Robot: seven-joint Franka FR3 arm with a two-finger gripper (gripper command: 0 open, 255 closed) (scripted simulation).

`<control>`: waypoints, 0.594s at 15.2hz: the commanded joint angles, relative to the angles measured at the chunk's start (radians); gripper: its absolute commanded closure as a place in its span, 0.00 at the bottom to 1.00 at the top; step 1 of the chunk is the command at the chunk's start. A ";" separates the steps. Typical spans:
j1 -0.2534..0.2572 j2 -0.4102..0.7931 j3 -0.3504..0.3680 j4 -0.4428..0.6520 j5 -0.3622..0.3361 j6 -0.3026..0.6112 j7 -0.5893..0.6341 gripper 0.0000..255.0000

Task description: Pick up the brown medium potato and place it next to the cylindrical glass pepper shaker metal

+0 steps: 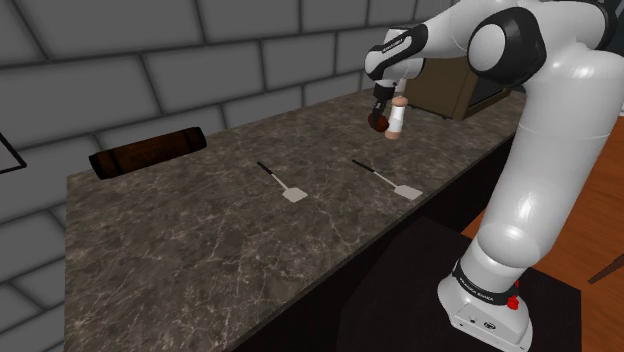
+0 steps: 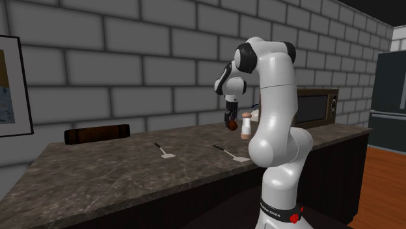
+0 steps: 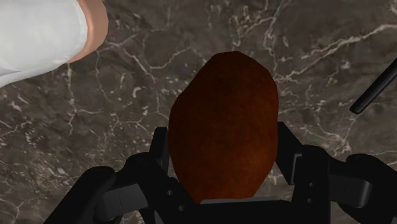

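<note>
- At the shoulder view's left, a dark brown cylinder (image 1: 148, 152) lies on the marble countertop (image 1: 200, 250), well apart from the work.
- Two spatulas (image 1: 283, 184) (image 1: 392, 181) lie mid-counter.
- The gripper (image 1: 379, 118) hangs fingers-down, partly closed and clasping the potato (image 1: 378, 122) by its narrow sides. In the wrist view both fingers (image 3: 160, 149) press its flanks.
- The potato (image 3: 222, 124) is reddish-brown, smooth and egg-shaped. Its long axis runs along the fingers towards the counter, and it seems to hang just above the surface.
- The pepper shaker (image 1: 398, 118), pale with a tan cap, stands upright just beside the potato on the shoulder view's right. A straight lowering should do.
- A microwave (image 1: 445, 90) sits behind.
</note>
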 commanded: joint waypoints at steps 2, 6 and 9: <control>-0.002 0.013 0.002 -0.027 0.010 0.038 -0.009 1.00; -0.005 0.037 0.006 -0.053 0.029 0.086 -0.022 1.00; -0.009 0.057 0.011 -0.071 0.044 0.121 -0.033 1.00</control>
